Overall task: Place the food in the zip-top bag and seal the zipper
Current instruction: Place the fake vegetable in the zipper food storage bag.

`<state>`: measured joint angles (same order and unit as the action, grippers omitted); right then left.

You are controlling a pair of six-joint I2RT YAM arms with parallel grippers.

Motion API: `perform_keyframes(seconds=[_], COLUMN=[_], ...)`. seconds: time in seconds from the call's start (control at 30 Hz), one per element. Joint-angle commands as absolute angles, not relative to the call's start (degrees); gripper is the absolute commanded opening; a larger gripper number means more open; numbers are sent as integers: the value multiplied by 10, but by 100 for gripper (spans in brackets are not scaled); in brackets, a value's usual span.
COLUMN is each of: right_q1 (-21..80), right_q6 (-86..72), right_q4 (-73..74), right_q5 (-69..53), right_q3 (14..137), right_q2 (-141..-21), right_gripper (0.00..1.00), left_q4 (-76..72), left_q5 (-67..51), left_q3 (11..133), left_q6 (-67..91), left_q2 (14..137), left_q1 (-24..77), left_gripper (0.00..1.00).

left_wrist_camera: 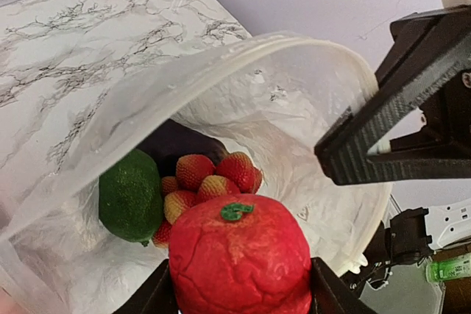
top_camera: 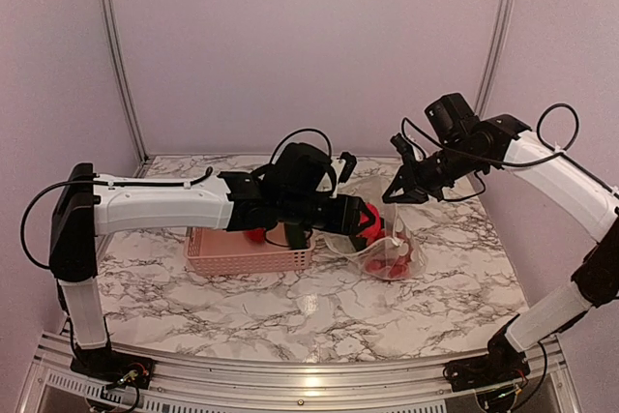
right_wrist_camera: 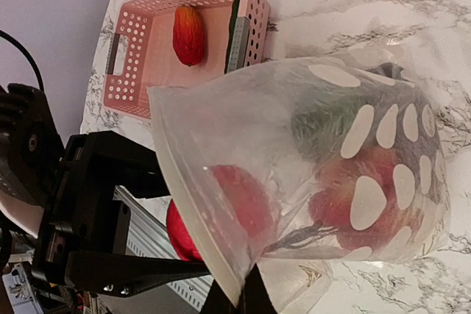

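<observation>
Your left tool (left_wrist_camera: 241, 295) gripped a red fruit (left_wrist_camera: 239, 251) at the mouth of the bag (left_wrist_camera: 294, 86), held open on the surface (top_camera: 319, 307) by your right tool (top_camera: 395, 196) clenched on its rim; it seemed wise to push deeper before releasing.

- I see the zip-top bag (top_camera: 387, 239), clear soft plastic printed with white dots. It rests on the table (top_camera: 290, 307) just right of the pink basket (right_wrist_camera: 136, 56), and its mouth gapes wide.
- The zipper (right_wrist_camera: 197, 200) is a thin clear strip along the mouth edge, unsealed.
- Inside I make out a green piece (left_wrist_camera: 131, 195), a dark piece (left_wrist_camera: 176, 143) and a cluster of red strawberries (left_wrist_camera: 213, 178).
- A big red piece (left_wrist_camera: 239, 255) with a green stem curl sits right at the mouth.
- An orange-red piece (right_wrist_camera: 188, 34) lies in the basket.
</observation>
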<state>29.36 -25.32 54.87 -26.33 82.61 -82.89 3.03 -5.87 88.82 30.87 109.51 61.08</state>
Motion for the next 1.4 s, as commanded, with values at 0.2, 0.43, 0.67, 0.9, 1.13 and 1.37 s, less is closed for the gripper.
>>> perform_keyframes(seconds=[0.2, 0.43, 0.67, 0.9, 1.13, 1.37], right_q1=[294, 293, 293, 293, 292, 293], right_q6=[-282, -283, -279, -275, -270, -271], right_q4=[521, 516, 509, 499, 490, 478], right_q5=[-291, -292, -277, -276, -269, -270], right_q3=[831, 823, 812, 796, 794, 798], right_q2=[-788, -791, -793, -797, -805, -807], right_gripper=[0, 0, 0, 0, 0, 0], left_q4=[67, 148, 154, 151, 78, 47], left_q5=[25, 79, 89, 92, 104, 123], left_q3=[983, 1084, 1072, 1039, 890, 761], left_q6=[328, 337, 316, 299, 274, 344], left_q2=[1200, 1253, 1216, 1123, 986, 931], left_q1=[611, 611, 611, 612, 613, 586], left_gripper=[35, 65, 99, 99, 99, 99])
